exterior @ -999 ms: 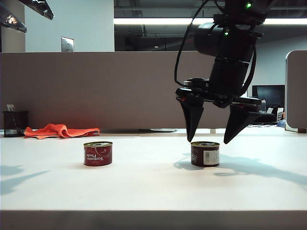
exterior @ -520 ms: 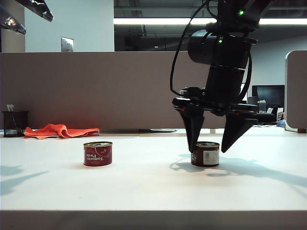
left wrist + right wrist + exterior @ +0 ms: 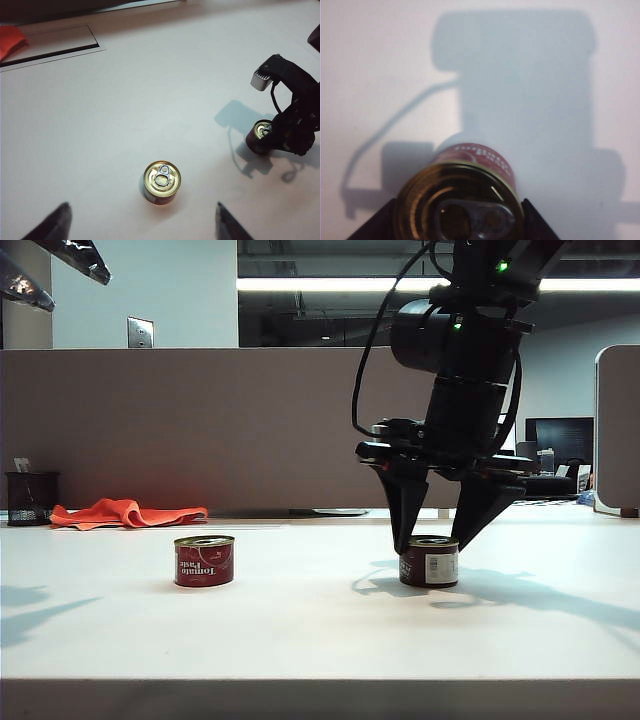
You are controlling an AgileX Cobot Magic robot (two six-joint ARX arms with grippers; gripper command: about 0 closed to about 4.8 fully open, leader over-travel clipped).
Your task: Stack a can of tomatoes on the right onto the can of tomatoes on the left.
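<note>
Two short red cans of tomatoes stand upright on the white table. The left can (image 3: 204,560) (image 3: 162,182) stands alone. My left gripper (image 3: 141,205) (image 3: 80,293) hangs open high above it, fingers wide apart and empty. The right can (image 3: 429,561) (image 3: 462,195) (image 3: 260,135) rests on the table between the fingers of my right gripper (image 3: 435,543) (image 3: 460,202). Those dark fingertips (image 3: 380,222) flank the can's upper rim closely on both sides. Whether they press on it is unclear.
An orange cloth (image 3: 125,512) and a black mesh cup (image 3: 30,498) lie at the table's back left, before a brown partition (image 3: 200,420). A light panel (image 3: 618,430) stands at the far right. The table's front edge (image 3: 320,680) runs across the foreground.
My right gripper has come down over the right can and its fingers have narrowed from wide apart to close beside the rim. The left gripper and both cans kept still.
</note>
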